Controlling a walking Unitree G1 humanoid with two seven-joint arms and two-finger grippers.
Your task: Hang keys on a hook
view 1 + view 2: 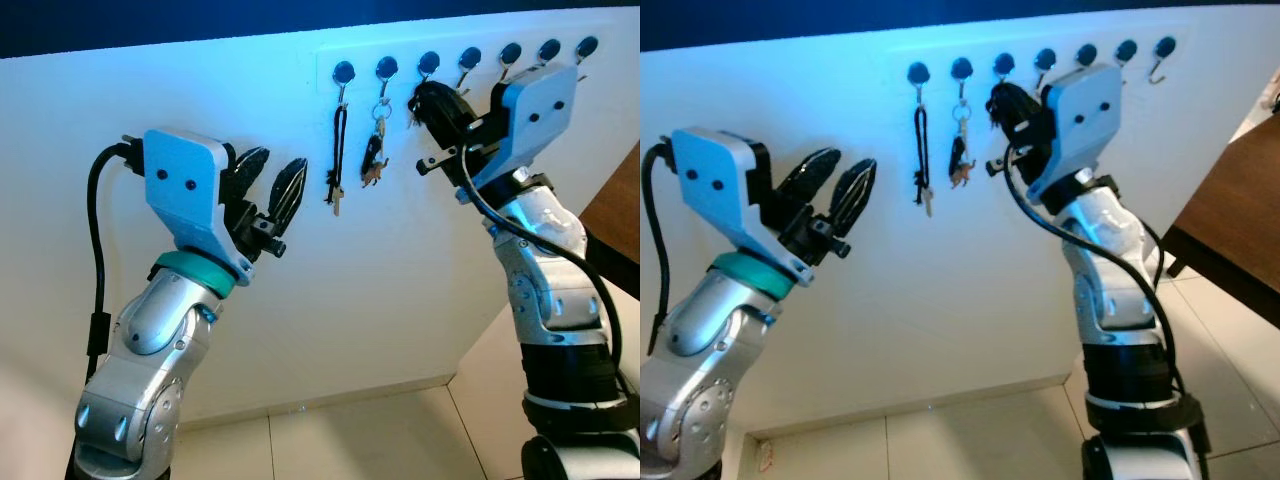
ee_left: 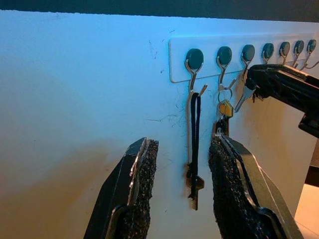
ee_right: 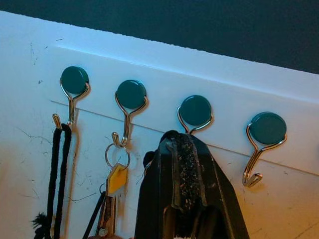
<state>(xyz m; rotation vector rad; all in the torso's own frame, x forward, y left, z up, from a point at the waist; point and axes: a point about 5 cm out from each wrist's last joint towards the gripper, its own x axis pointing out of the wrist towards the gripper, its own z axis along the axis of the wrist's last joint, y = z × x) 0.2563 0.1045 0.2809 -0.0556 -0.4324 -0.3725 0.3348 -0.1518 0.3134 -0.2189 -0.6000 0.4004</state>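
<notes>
Silver and blue, the left arm is reaching up in the foreground, its left claw (image 1: 272,187) hanging open in the air short of the white wall (image 1: 400,300), fingers spread and holding nothing. Further in, the right claw (image 1: 428,100) is pressing up against the hook rail (image 2: 209,42), its black fingers (image 3: 185,164) squeezed together just under the third hook (image 3: 195,112). In the left wrist view a silver key (image 2: 244,97) is sticking out from that claw's tip, pinched there and touching the third hook's wire. On the wall behind, a black lanyard with a key (image 1: 337,160) is dangling from the first hook (image 1: 343,72), and a keyring with a yellow tag (image 2: 224,107) is hanging from the second hook (image 1: 386,68). The hooks to the right are standing bare.
</notes>
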